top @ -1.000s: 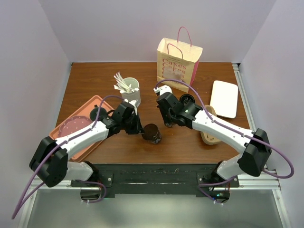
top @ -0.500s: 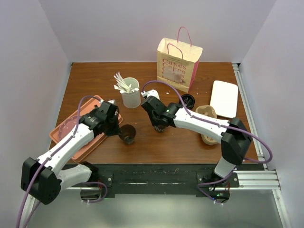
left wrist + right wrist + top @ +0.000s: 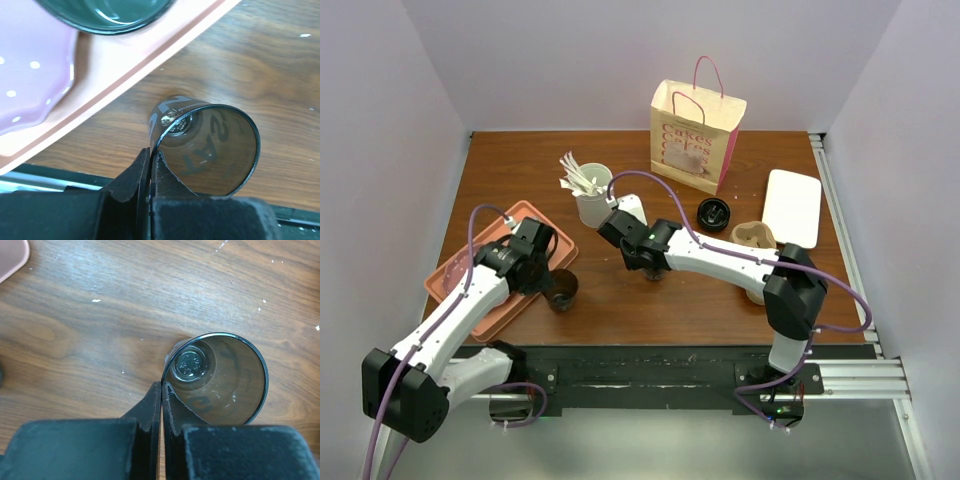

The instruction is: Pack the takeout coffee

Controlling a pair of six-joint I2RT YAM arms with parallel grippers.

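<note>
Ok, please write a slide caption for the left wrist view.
Left gripper pinches the rim of a lidless dark cup beside the pink tray.

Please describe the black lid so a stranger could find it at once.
Find the paper bag with pink handles at the table's far edge. In front of its right corner, left of the tan cup carrier, lies the black lid. It alone there is flat, round and black.

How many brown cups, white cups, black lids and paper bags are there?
Dark brown plastic cups: 2
White cup of wooden stirrers: 1
Round black plastic lid: 1
Cream paper bag with pink handles: 1
Total: 5
</note>
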